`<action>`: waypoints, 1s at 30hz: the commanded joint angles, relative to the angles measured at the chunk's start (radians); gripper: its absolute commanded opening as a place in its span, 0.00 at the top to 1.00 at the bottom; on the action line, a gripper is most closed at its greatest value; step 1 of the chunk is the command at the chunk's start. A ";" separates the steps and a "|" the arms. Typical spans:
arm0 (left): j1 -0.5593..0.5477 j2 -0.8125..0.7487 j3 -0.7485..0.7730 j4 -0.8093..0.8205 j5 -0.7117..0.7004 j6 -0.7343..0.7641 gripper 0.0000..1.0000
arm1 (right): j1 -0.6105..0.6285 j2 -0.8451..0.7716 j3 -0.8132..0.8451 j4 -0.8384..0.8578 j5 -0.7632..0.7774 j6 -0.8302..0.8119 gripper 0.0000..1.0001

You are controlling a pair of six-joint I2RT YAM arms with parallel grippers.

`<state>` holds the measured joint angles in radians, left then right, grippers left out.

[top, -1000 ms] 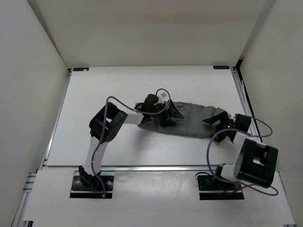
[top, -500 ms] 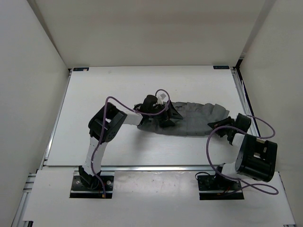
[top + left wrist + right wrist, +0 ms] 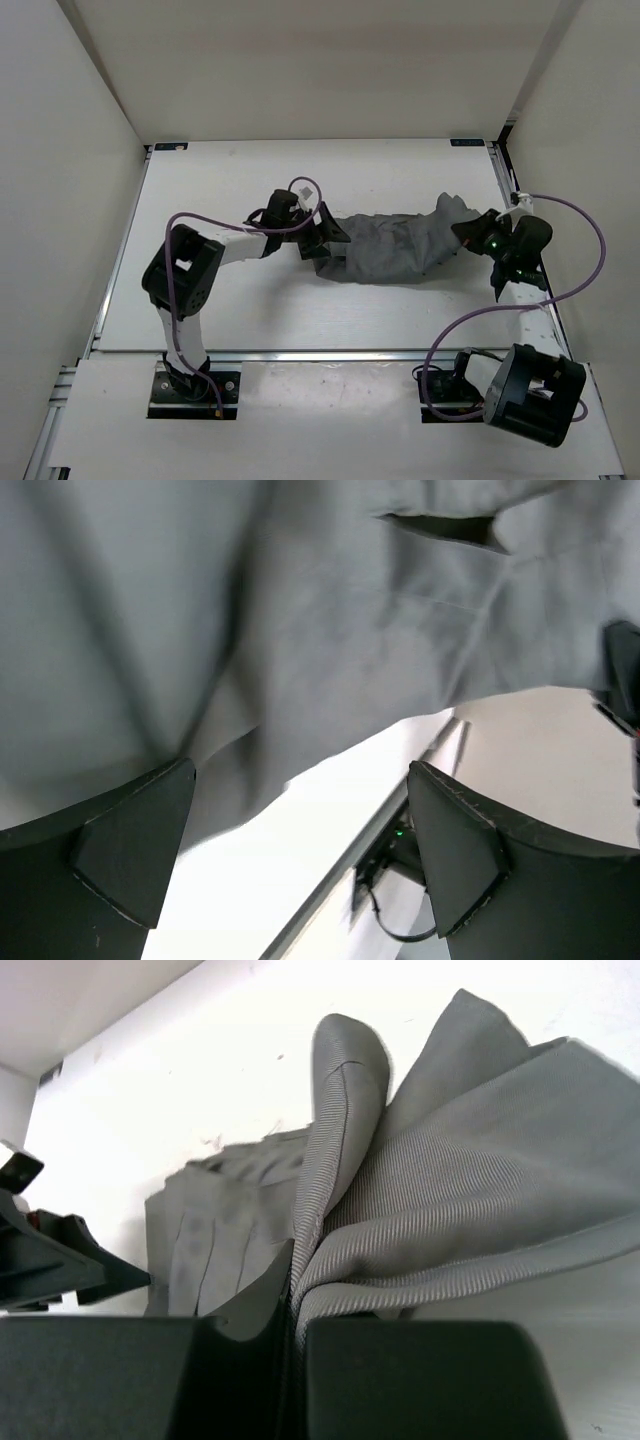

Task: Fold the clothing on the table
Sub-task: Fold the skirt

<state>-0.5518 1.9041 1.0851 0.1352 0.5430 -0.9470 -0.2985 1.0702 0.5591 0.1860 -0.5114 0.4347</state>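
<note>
The plain mid-grey pleated fabric garment (image 3: 390,245) lies bunched mid-table on the large flat white tabletop (image 3: 230,190), reaching toward its right edge. The right gripper (image 3: 296,1295) pinches its right end, and the left gripper (image 3: 322,240) gapes wide at its left end. It looks light and limp and will probably sag, so hems and corners are the best places to grip.

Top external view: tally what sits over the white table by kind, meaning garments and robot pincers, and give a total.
Grey pleated soft-fabric garment: 1
Black two-finger pincers: 2 (left pincer, right pincer)
Total: 3
</note>
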 commanded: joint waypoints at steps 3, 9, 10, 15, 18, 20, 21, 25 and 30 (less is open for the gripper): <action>-0.010 -0.042 -0.134 0.003 -0.047 0.014 0.02 | 0.090 -0.065 0.068 -0.057 -0.036 -0.249 1.00; -0.046 0.097 -0.093 0.085 -0.008 -0.022 0.02 | 0.255 -0.017 0.192 -0.083 -0.105 -0.350 1.00; -0.054 0.120 -0.084 0.113 -0.002 -0.029 0.01 | 0.292 0.000 0.209 -0.095 -0.116 -0.349 1.00; -0.053 0.176 -0.062 0.178 0.017 -0.071 0.01 | 0.475 0.109 0.292 -0.094 -0.121 -0.402 1.00; -0.039 0.178 -0.073 0.201 0.034 -0.084 0.01 | 0.573 0.151 0.283 -0.118 -0.028 -0.514 1.00; -0.031 0.164 -0.097 0.228 0.043 -0.091 0.01 | 0.643 0.160 0.268 -0.131 0.074 -0.576 1.00; -0.024 0.159 -0.103 0.236 0.046 -0.095 0.02 | 0.665 0.169 0.250 -0.132 0.124 -0.621 0.99; -0.008 0.145 -0.151 0.282 0.067 -0.113 0.01 | 0.729 0.171 0.229 -0.125 0.305 -0.680 1.00; 0.001 0.139 -0.154 0.287 0.080 -0.115 0.01 | 0.586 0.165 0.286 -0.134 0.410 -0.472 1.00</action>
<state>-0.5632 2.0399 0.9661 0.4988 0.6621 -1.0924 0.3809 1.2491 0.7906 0.0242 -0.2356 -0.1261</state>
